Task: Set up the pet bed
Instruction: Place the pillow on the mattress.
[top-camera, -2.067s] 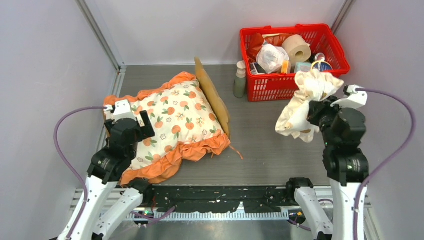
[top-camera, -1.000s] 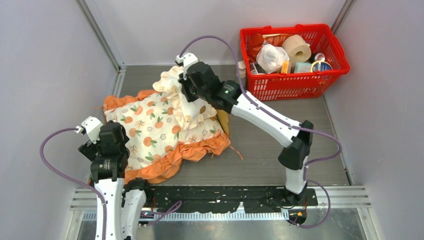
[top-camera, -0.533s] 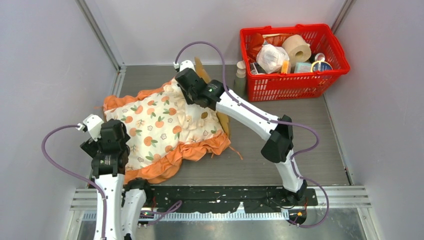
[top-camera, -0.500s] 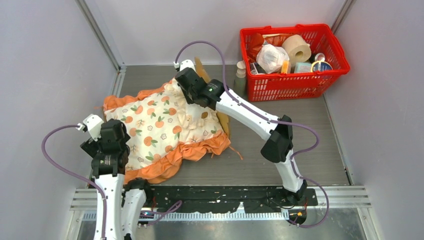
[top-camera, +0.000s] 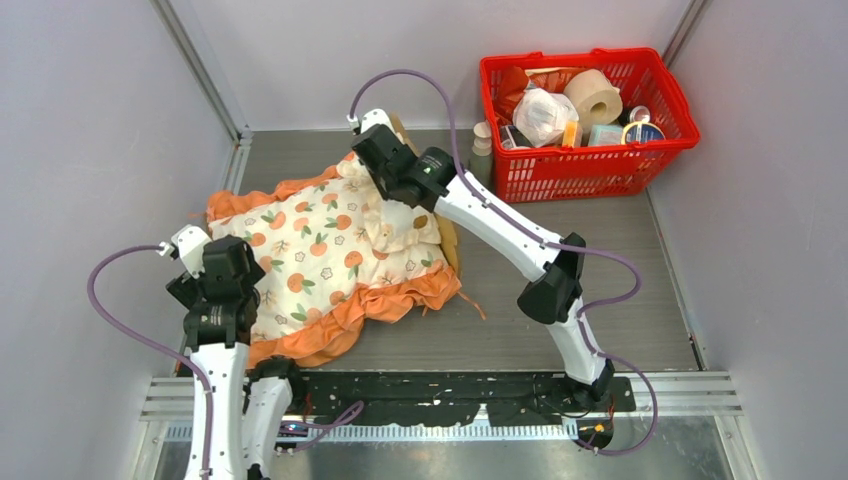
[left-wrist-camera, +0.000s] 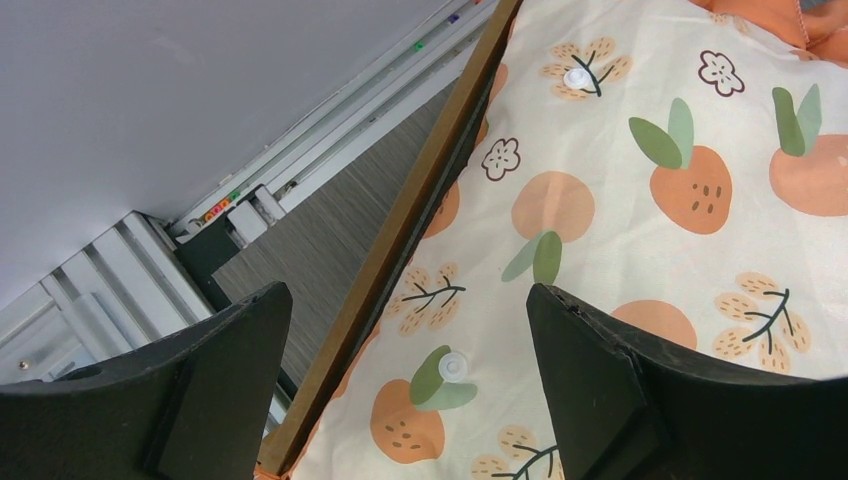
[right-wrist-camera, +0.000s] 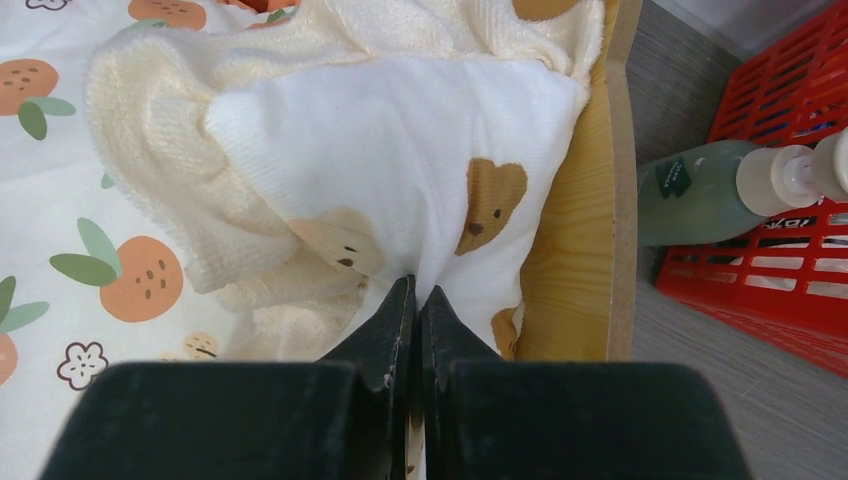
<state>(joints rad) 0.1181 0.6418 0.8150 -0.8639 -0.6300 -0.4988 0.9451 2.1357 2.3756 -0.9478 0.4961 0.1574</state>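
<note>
The small light-wood pet bed (right-wrist-camera: 580, 230) sits on the left half of the grey table (top-camera: 560, 260). Its wavy headboard stands up on the side toward the red plastic basket (top-camera: 560, 178). A big cream cushion with orange fruit prints and orange ruffles (top-camera: 310, 245) lies in the bed and covers its floor. A small cream pillow with brown bear spots (right-wrist-camera: 400, 140) lies on the cushion, right against the headboard. The right gripper (right-wrist-camera: 415, 295) is squeezed tight on the pillow's cloth. The left gripper (left-wrist-camera: 405, 300) is wide open and holds nothing. It hangs above the bed's wooden side rail at the cushion's edge. A green bottle (right-wrist-camera: 690, 190) stands just beside the basket.
</note>
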